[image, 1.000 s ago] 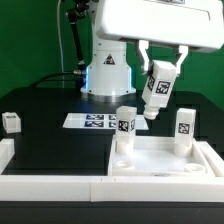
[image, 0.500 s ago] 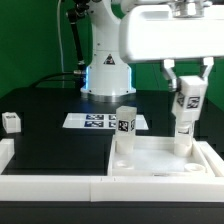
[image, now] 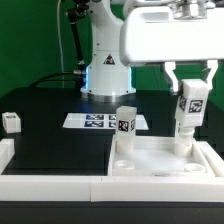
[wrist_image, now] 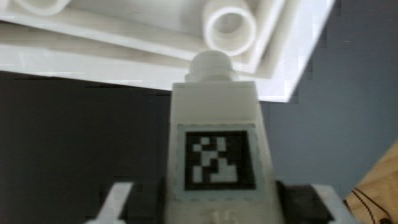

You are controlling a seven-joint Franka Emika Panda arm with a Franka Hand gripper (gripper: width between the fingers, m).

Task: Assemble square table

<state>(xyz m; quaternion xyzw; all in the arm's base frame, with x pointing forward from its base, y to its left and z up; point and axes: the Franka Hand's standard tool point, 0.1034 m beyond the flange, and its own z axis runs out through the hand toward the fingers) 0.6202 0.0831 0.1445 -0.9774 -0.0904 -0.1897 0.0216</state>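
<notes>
Square table slab (image: 160,168) lay at the exterior view's right, two legs (image: 125,122) upright on it, gripper (image: 191,92) clamped on a third leg (image: 192,102) above its far corner, only the wrist view showed that leg's peg (wrist_image: 210,66) near a socket (wrist_image: 233,22), only the exterior view a fourth leg (image: 10,122) well apart.

Marker board (image: 92,121) partly behind 1 upright leg (image: 125,122), small leg (image: 11,122) with tag too small to read, wrist view blurred, slab (wrist_image: 107,40) cut by edges and partly behind held leg (wrist_image: 217,130), fingers (wrist_image: 121,200) cropped
</notes>
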